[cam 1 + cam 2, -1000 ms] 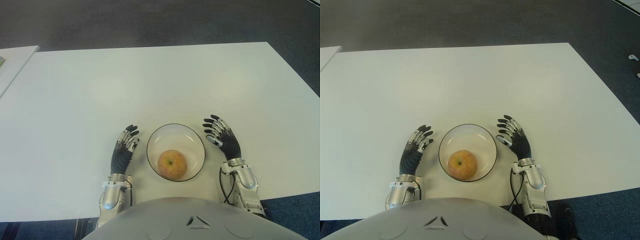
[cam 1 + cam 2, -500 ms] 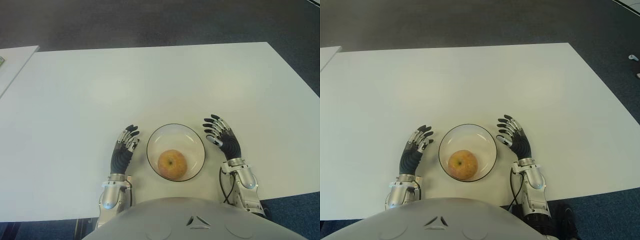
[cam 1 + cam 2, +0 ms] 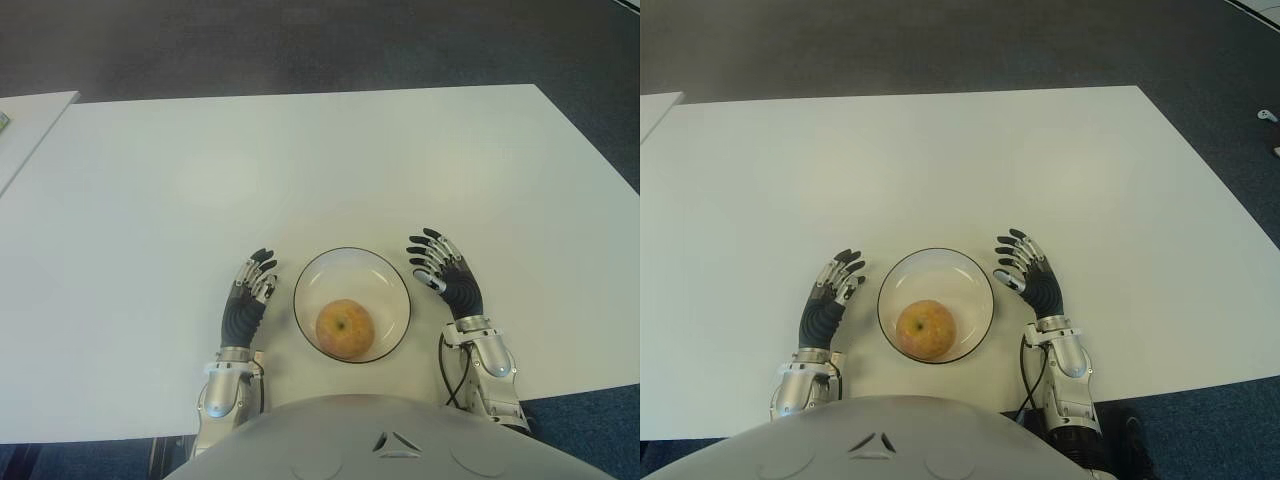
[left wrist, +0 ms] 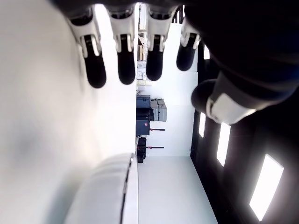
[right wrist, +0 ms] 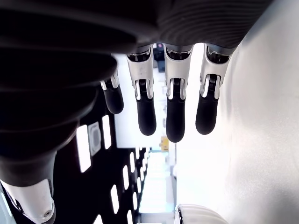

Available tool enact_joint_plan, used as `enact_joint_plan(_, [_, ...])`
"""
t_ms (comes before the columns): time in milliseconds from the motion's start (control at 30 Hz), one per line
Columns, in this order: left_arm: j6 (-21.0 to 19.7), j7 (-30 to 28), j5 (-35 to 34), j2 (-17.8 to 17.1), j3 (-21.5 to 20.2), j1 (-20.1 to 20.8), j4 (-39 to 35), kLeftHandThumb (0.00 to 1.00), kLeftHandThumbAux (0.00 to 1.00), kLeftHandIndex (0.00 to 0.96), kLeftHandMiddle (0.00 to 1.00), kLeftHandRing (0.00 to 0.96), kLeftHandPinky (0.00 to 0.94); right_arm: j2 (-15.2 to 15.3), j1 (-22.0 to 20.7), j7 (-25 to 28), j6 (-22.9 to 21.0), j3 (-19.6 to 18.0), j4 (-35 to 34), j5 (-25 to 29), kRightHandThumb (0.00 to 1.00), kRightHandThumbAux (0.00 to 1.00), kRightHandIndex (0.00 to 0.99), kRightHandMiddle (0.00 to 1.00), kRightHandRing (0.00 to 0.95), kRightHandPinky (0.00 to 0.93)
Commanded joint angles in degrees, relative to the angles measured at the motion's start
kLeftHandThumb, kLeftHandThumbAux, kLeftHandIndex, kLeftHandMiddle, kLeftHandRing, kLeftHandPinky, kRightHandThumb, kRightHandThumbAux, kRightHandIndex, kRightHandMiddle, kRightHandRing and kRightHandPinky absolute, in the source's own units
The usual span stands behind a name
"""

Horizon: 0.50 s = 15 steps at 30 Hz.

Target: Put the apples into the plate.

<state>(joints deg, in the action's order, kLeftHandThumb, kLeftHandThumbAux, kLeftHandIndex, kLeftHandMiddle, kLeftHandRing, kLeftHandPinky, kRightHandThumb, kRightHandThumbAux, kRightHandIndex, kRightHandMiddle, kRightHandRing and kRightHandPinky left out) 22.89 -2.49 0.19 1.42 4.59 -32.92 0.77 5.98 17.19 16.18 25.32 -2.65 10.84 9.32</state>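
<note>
Both robot hands, my left (image 3: pixel 247 300) and right (image 3: pixel 446 274), are empty with fingers spread beside the plate (image 3: pixel 385 275) holding a round, firm, smooth apple (image 3: pixel 344 328).

**Both hands flat, fingers loose**

The robot's left black-and-silver multi-fingered hand (image 3: pixel 247 300) sits near the body on the left, fingers pointing away and slightly right, stretched out and gripping nothing. The right black-and-silver multi-fingered hand (image 3: pixel 447 277) mirrors it on the right, fingers (image 5: pixel 174 112) extended and relaxed, empty too. Silver wrists run back under the grey torso.
</note>
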Motion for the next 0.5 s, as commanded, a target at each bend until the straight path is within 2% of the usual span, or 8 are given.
enact_joint_plan(33, [-2.29,1.87,1.27,0.1,-0.72,-1.4,2.75,0.125,0.535,0.128,0.152,0.179,0.243,-0.54,2.02,-0.45,-3.41,0.22,3.58,-0.44,0.272,0.667,0.145,0.271,0.289,0.326])
enact_joint_plan(500, [-2.73,2.86,2.35,0.38,-0.97,-1.42,2.99,0.122,0.549,0.117,0.133,0.16,0.23,-0.57,2.11,-0.52,-3.59,0.21,3.5,-0.36,0.278,0.674,0.146,0.274,0.294,0.333])
